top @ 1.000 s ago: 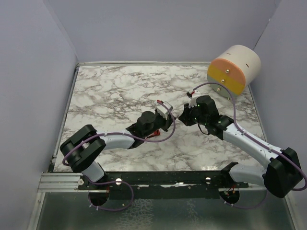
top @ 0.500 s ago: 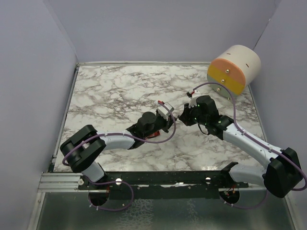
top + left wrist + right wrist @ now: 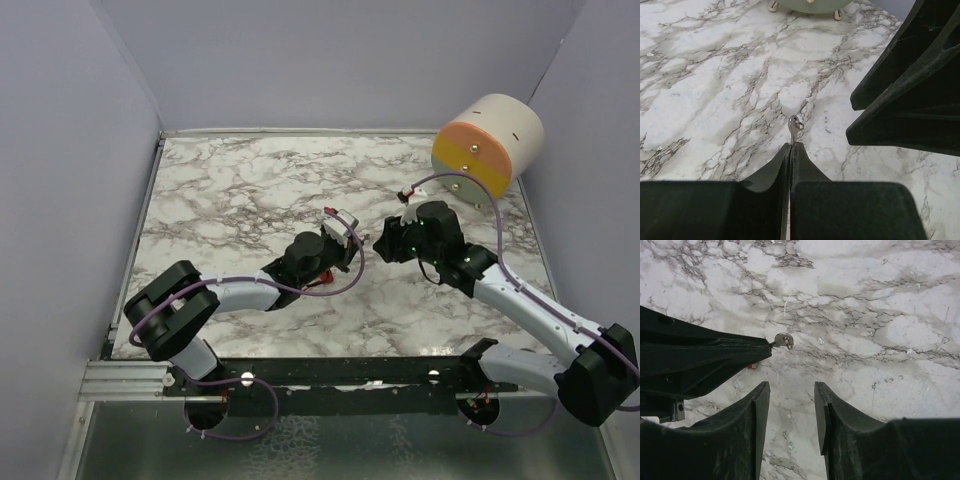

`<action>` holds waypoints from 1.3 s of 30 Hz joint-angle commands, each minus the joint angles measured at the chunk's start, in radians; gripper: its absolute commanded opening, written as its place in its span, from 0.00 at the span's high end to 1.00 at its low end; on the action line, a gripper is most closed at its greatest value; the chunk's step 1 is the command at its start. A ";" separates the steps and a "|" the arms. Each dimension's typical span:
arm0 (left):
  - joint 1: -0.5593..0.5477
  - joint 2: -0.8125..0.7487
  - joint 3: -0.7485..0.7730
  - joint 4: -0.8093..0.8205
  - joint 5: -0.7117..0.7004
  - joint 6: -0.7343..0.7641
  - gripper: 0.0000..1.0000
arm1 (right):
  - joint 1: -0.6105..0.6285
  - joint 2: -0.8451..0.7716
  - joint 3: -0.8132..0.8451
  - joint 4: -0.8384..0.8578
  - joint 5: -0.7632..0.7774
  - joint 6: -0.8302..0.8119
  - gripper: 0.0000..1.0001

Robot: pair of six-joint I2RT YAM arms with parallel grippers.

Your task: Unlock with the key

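My left gripper point(image 3: 791, 145) is shut on a small silver key point(image 3: 796, 124), whose ringed end sticks out past the fingertips. In the top view the left gripper point(image 3: 350, 246) is at mid-table, tip to tip with my right gripper point(image 3: 380, 243). The right gripper point(image 3: 791, 390) is open and empty, just short of the key point(image 3: 784, 340); the left fingers point(image 3: 715, 357) come in from the left. The small chest of drawers is a cream cylinder with an orange and yellow face point(image 3: 478, 152) at the back right. Its keyhole is too small to make out.
A small red piece point(image 3: 322, 283) lies on the marble table point(image 3: 220, 190) under my left wrist, and also shows in the right wrist view point(image 3: 751, 366). Purple walls close in the left, back and right sides. The right fingers point(image 3: 905, 85) fill the left wrist view's right side.
My left gripper moved slightly right with the key, then back. My right wrist shifted a little to the right while its open tips stayed near the key.
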 commanded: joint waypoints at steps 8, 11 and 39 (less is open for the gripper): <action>0.001 -0.051 -0.016 0.010 0.084 -0.021 1.00 | 0.005 -0.010 -0.024 0.039 0.010 0.007 0.54; 0.001 -0.065 -0.017 0.009 0.108 -0.041 1.00 | 0.005 0.008 -0.021 0.042 -0.002 -0.004 0.53; 0.001 -0.082 0.011 -0.067 0.246 -0.068 1.00 | 0.005 0.055 -0.009 0.056 0.023 -0.049 0.82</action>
